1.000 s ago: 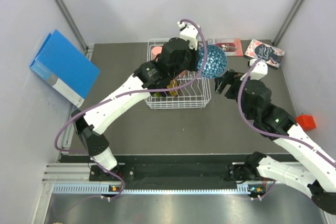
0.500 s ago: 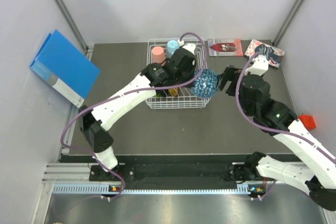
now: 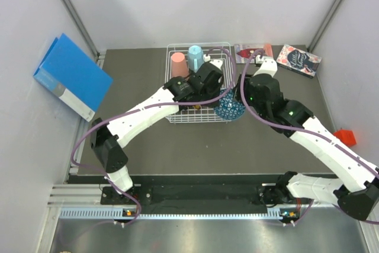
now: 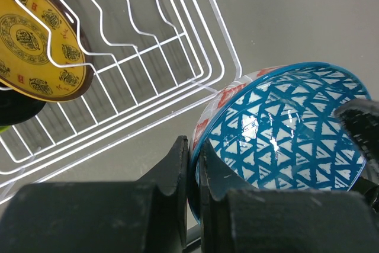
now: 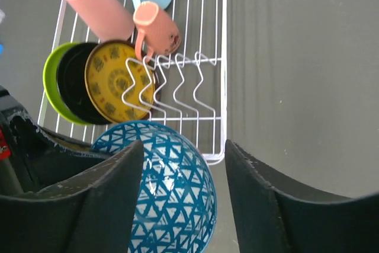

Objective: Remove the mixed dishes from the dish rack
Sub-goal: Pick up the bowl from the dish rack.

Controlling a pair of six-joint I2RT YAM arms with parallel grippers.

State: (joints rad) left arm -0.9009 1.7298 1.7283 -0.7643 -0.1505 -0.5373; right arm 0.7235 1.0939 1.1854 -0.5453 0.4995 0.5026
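Blue patterned bowl (image 3: 230, 106) hung just off the dish rack's (image 3: 175, 117) near right corner, rim pinched in the left gripper (image 4: 192, 152), right gripper (image 5: 183, 149) spread wide over it; unloading judged mid-handover, next calling for right jaws to close on the far rim.

On my left I log a blue binder (image 3: 72, 77) standing tilted against the side wall; I cannot tell whether it touches the dark grey tabletop (image 3: 195, 146). Two books lie flat along the tabletop's far edge, near each other but apart: a red-and-pale one (image 3: 249, 50) and a dark, pink-patterned one (image 3: 299, 60). A small red object (image 3: 346, 137) sits at my right edge.
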